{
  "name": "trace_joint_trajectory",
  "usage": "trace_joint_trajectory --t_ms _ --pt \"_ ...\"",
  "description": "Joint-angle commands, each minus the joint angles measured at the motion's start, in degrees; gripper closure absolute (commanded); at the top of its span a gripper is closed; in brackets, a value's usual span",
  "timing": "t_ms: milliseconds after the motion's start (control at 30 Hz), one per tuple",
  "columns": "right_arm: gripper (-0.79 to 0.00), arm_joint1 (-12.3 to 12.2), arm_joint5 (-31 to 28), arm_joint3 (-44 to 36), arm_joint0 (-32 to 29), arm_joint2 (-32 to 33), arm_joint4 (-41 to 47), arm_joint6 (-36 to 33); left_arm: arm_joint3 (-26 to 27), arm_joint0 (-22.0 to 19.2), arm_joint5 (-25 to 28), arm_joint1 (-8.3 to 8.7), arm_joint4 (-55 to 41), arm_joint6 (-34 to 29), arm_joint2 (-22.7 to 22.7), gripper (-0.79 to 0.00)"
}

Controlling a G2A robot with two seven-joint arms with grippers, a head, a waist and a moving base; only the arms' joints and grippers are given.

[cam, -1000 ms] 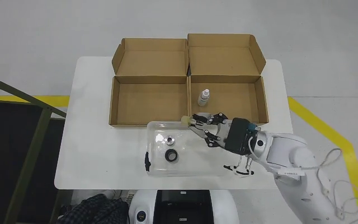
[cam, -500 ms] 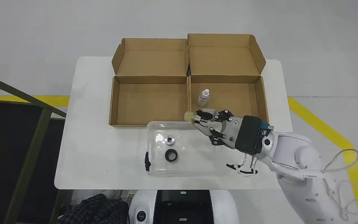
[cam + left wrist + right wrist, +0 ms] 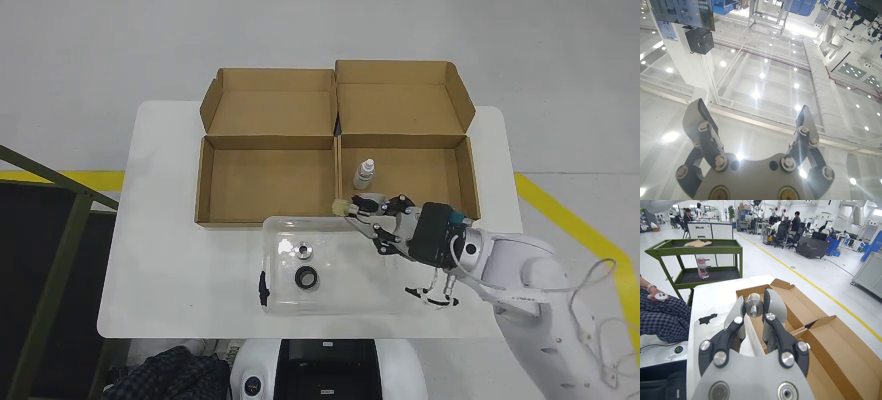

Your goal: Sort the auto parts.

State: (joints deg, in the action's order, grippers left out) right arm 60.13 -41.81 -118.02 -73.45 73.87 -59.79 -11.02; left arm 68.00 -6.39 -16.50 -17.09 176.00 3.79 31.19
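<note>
My right gripper [image 3: 352, 207] [image 3: 754, 303] is shut on a small metal cylindrical part [image 3: 753, 306] [image 3: 340, 207]. It hovers over the near wall between the two open cardboard boxes, above the far edge of the clear plastic tray [image 3: 275, 300]. In the tray lie a silver part [image 3: 302, 249] and a black ring part [image 3: 306, 279]. A small white bottle [image 3: 364, 173] stands in the right box [image 3: 468, 185]. The left box [image 3: 204, 190] holds nothing visible. My left gripper [image 3: 753, 115] is open, pointing up at the ceiling.
The white table [image 3: 160, 230] carries both boxes with lids folded back. A dark scrap [image 3: 262, 290] lies at the tray's left edge. A green cart [image 3: 696, 262] stands beside the table, and a seated person's hand holds a controller [image 3: 659, 296].
The right gripper, still holding the metal part, has shifted slightly away from the tray toward the boxes' near wall. The tray's parts have not moved.
</note>
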Motion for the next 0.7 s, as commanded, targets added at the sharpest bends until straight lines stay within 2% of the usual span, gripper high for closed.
trace_joint_trajectory --t_ms 0,367,667 --pt "0.0 0.0 -0.2 1.5 0.4 -0.4 -0.1 -0.6 0.0 0.0 0.0 0.0 0.0 0.0 0.0 -0.785" --pt "0.0 -0.3 -0.2 8.6 1.0 0.3 -0.3 -4.0 0.0 0.0 0.0 0.0 0.0 0.0 0.0 -0.785" --pt "0.0 -0.7 2.5 13.4 1.5 3.6 -0.6 -5.9 0.0 0.0 0.0 0.0 0.0 0.0 0.0 -0.785"
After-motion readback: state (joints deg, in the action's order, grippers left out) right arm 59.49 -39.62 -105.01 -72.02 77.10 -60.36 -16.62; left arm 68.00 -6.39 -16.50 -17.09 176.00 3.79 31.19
